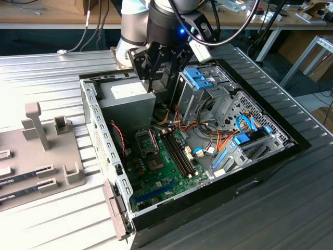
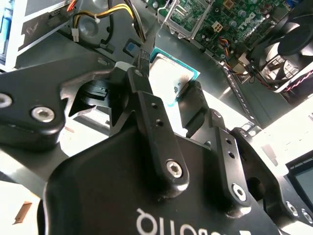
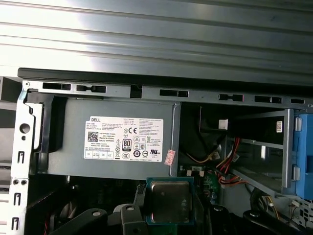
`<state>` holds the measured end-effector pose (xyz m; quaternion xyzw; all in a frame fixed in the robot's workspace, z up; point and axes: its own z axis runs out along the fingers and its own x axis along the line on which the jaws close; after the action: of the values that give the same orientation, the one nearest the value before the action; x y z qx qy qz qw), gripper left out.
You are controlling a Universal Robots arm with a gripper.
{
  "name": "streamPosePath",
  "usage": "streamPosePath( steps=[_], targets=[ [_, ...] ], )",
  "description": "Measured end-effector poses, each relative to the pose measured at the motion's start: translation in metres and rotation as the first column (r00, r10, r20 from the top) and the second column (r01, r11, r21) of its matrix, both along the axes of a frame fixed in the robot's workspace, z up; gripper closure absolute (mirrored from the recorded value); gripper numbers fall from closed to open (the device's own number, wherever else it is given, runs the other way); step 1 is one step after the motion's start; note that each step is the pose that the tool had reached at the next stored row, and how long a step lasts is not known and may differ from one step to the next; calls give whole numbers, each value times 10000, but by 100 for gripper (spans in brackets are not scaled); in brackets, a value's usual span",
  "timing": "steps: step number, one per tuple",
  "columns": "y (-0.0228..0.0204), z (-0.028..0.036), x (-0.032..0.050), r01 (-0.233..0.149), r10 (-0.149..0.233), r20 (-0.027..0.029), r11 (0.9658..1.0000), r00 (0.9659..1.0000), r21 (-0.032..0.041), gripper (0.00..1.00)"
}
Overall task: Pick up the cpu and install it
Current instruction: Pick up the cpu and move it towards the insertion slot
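Note:
The cpu (image 2: pixel 172 73), a small square chip with a silvery top and a thin green rim, is pinched by its edges between my two black fingers (image 2: pixel 146 103). My gripper (image 2: pixel 168 79) is shut on it. In the first wrist view the cpu (image 3: pixel 169 199) hangs in front of the grey power supply (image 3: pixel 122 139). In the exterior view my gripper (image 1: pixel 158 80) hovers over the power supply (image 1: pixel 127 99) at the back of the open computer case (image 1: pixel 99 130). The empty cpu socket (image 1: pixel 146 140) with its raised metal frame lies on the green motherboard below; it also appears in the second wrist view as the socket (image 2: pixel 183 19).
Long memory slots (image 1: pixel 179 153) run beside the socket. A drive cage with blue clips (image 1: pixel 200 78) and orange cables (image 1: pixel 218 140) stand on the exterior view's right. A grey fixture plate (image 1: pixel 41 151) lies outside the case on the left. A black fan (image 2: pixel 293 39) sits near the board.

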<state>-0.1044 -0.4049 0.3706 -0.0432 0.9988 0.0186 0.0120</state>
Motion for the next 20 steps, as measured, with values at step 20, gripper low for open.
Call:
streamPosePath(
  steps=[20],
  targets=[
    [-1, -19, 105, 0, 0, 0, 10000, 10000, 0, 53]
  ],
)
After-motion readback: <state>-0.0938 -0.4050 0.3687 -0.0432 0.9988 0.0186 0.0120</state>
